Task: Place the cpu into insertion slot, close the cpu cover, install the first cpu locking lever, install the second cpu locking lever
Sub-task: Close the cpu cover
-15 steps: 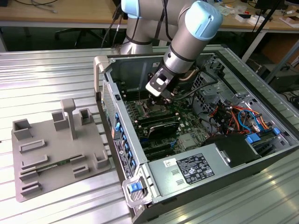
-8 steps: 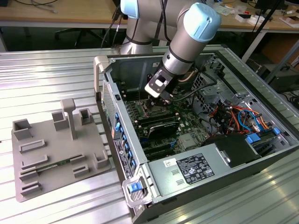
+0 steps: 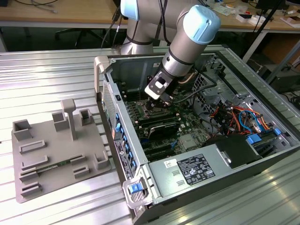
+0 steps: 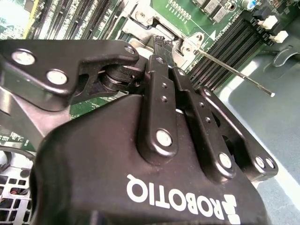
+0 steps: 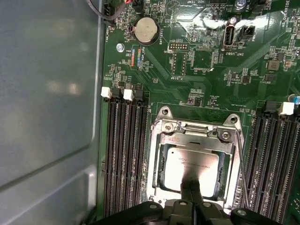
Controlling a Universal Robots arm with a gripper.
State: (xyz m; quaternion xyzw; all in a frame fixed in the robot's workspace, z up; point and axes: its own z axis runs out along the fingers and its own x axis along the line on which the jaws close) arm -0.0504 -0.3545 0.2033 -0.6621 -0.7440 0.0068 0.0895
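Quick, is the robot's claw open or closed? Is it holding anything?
Claw: closed, holding nothing, with its tips over the cpu.

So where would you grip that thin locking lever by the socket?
Likely the locking lever near its free end, closing across the thin rod from above: that end seems to stand clear over the RAM slots, the other is hinged at the insertion slot.

Computer case (image 3: 131, 65); possibly printed jig (image 3: 51, 145)

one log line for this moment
pincer: shut, over silver-grey square cpu | thin silver cover frame: down over it | thin metal lever: raised
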